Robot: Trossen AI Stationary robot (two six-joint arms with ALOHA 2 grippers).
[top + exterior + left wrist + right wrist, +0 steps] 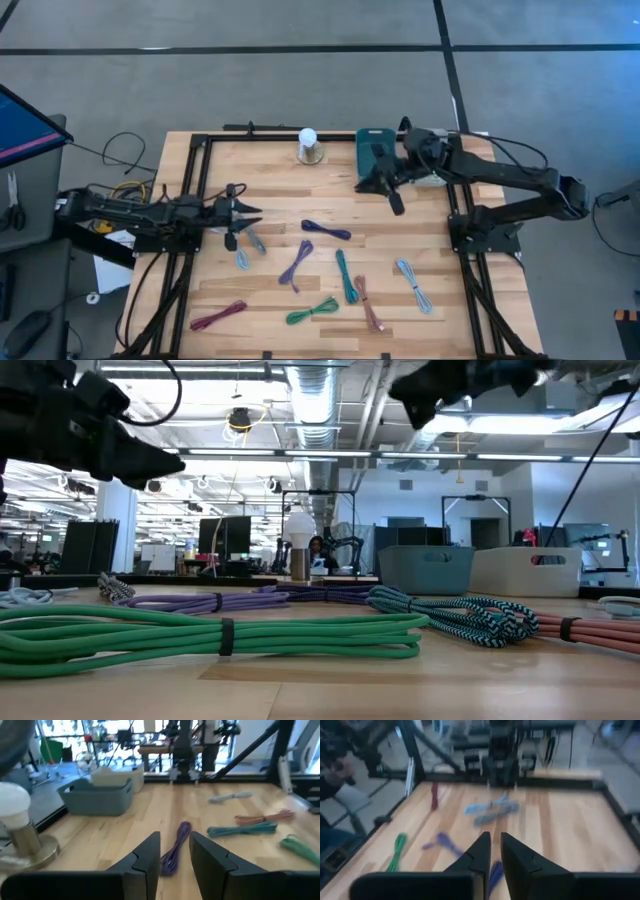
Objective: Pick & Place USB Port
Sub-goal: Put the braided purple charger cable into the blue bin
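Note:
Several coiled USB cables lie flat on the wooden table: a dark blue one (326,230), a purple one (296,265), a teal one (346,275), a green one (312,312) and others. My left gripper (245,215) hovers open near the table's left side, beside a light blue cable (243,250). In its wrist view the purple cable (175,852) lies ahead, beyond the fingers. My right gripper (385,190) hangs in the air, narrowly open, at the near edge of the teal bin (378,150). It holds nothing.
A lamp with a white bulb (309,145) stands on the far side, left of the bin. A black frame (195,180) runs along the table's edges. Bare wood (300,190) lies between the two grippers. A person (335,775) shows beyond the table's edge.

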